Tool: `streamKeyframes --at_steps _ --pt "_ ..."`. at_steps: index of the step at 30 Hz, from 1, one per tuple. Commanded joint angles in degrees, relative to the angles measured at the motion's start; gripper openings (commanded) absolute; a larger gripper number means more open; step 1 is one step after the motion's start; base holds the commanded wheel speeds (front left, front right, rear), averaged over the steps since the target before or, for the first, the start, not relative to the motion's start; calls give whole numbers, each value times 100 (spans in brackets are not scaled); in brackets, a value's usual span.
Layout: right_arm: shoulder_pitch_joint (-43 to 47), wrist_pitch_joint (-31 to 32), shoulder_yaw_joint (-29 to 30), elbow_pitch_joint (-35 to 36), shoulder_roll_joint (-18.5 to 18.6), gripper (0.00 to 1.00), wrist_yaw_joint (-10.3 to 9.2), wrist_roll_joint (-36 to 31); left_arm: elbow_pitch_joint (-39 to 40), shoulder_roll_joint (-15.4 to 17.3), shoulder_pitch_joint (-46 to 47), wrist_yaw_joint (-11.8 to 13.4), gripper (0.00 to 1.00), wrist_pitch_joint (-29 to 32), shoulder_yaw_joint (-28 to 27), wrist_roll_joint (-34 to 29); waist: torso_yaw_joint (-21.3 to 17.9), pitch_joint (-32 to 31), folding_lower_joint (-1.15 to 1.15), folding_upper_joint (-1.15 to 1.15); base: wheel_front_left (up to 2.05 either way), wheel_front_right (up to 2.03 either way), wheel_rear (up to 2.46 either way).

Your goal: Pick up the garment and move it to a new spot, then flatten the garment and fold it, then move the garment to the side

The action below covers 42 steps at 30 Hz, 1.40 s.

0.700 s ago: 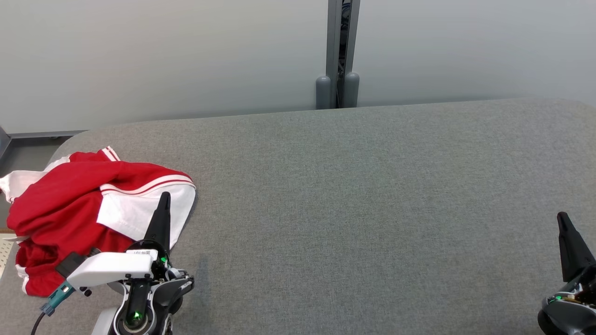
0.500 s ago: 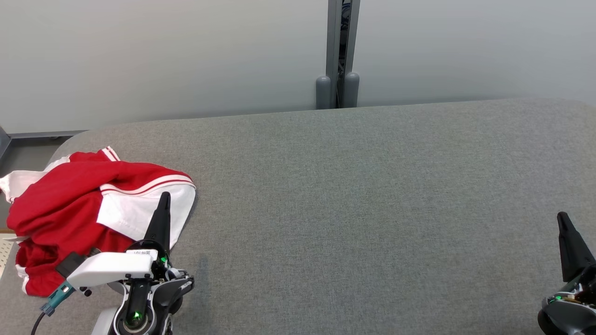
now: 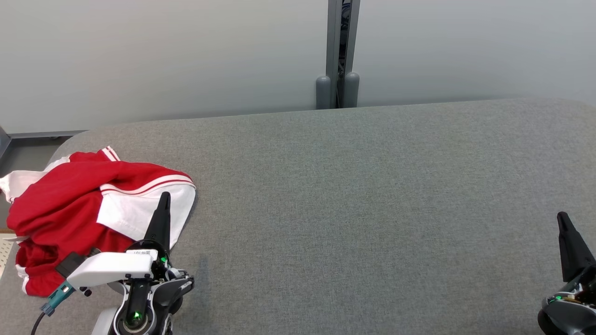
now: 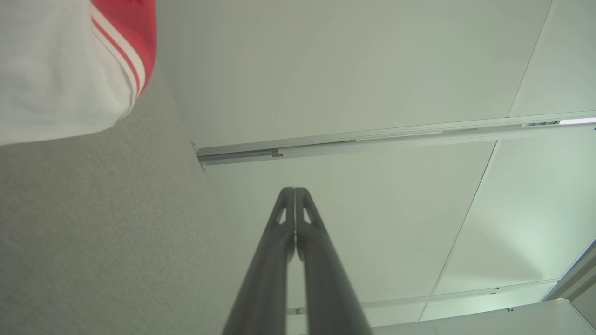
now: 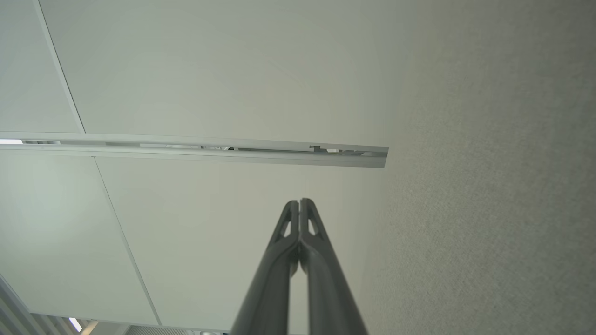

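Garment (image 3: 70, 204), red with white panels and stripes, lies crumpled at the near left corner of the grey padded table (image 3: 354, 200), its far-left portion reaching the table's edge. Left gripper (image 3: 164, 197) stands at the garment's right side, overlapping the white panel in the head view; its fingers are pressed together and hold nothing, and contact with the cloth cannot be determined. Right gripper (image 3: 563, 218) sits at lower right, well apart from the garment, likewise closed and empty.

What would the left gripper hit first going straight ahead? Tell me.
Probably the pale wall beyond the table; the left gripper points past the garment, which lies off to one side. Depth is unclear.
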<state>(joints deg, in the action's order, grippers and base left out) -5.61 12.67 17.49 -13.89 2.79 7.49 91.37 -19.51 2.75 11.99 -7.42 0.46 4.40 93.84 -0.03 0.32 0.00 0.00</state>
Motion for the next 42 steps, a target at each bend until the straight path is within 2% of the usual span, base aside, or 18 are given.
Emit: streamKeyframes --at_steps 1,2,3,8,15,22,30,42 --pt "-60 6 -7 -13 24 0 0 -13 -1 29 39 -29 0 -9 -29 36 0 0 0 0 0 0 0" --pt "-60 6 -7 -13 24 0 0 -13 -1 29 39 -29 0 -9 -29 36 0 0 0 0 0 0 0" --pt "0 0 -1 0 0 100 0 0 0 0 0 0 100 0 0 0 0 0 0 0 0 0 0" --pt "142 -7 -25 -140 -101 100 -1 -2 -137 -32 -187 2 100 -6 30 -3 0 2 0 0 0 0 0" --pt "166 -246 -376 -47 -73 100 -1 -127 93 -25 -336 1 100 -149 99 -82 -5 6 0 0 0 0 0" --pt "101 -534 -842 -10 37 100 0 -466 305 -2 -458 -1 100 -298 98 -733 2 13 0 0 0 0 0" --pt "49 -794 -1129 36 22 100 0 -1500 633 -16 -593 37 100 -442 -23 -1725 9 17 0 0 0 0 0" --pt "7 -1169 -1669 345 23 100 1 -3339 1117 -9 -805 405 100 -653 86 -3485 2 24 0 0 0 0 0"
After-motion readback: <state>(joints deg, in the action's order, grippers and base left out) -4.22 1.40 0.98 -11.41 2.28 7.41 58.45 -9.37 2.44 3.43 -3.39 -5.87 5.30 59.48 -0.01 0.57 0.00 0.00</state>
